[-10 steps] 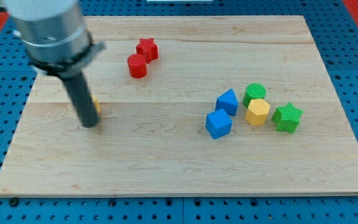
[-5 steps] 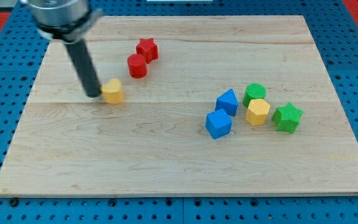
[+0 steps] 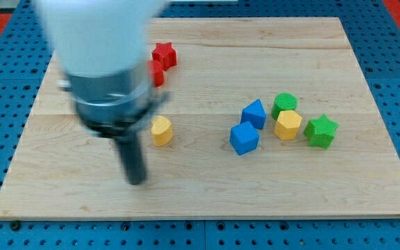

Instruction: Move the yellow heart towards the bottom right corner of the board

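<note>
The yellow heart (image 3: 161,130) lies on the wooden board (image 3: 207,180), left of centre. My tip (image 3: 137,180) rests on the board below and a little left of the heart, apart from it. The arm's blurred grey body covers the board's upper left part.
A red star (image 3: 164,54) and a red cylinder (image 3: 157,72), partly hidden by the arm, sit near the view's top. At the right stand two blue blocks (image 3: 253,113) (image 3: 244,138), a green cylinder (image 3: 284,104), a yellow hexagon (image 3: 287,126) and a green star (image 3: 320,131).
The yellow heart has moved right and down, from near the left side towards the centre. My tip has swung from the heart's left to below it.
</note>
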Robot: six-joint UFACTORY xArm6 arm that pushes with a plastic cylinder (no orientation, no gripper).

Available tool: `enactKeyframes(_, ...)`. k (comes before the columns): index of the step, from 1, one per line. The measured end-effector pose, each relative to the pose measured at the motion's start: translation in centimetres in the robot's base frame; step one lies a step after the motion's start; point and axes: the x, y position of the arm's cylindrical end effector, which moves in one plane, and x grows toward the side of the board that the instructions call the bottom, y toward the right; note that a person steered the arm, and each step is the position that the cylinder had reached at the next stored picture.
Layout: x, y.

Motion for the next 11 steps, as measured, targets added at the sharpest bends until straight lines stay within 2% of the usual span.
enactKeyframes(1, -4.4, -2.9)
enactKeyframes(2, -7.3, -1.0)
enactKeyframes(3, -7.3, 4.7)
enactKeyframes(4, -7.3, 5.5)
enactKeyframes(5, -10.5, 5.0)
enactKeyframes(6, -6.9, 10.9)
enactKeyframes(7, -1.6, 13.5)
enactKeyframes(8, -2.1, 9.6)
enactKeyframes(9, 1.4, 9.3)
enactKeyframes(11, 2.3, 28.2)
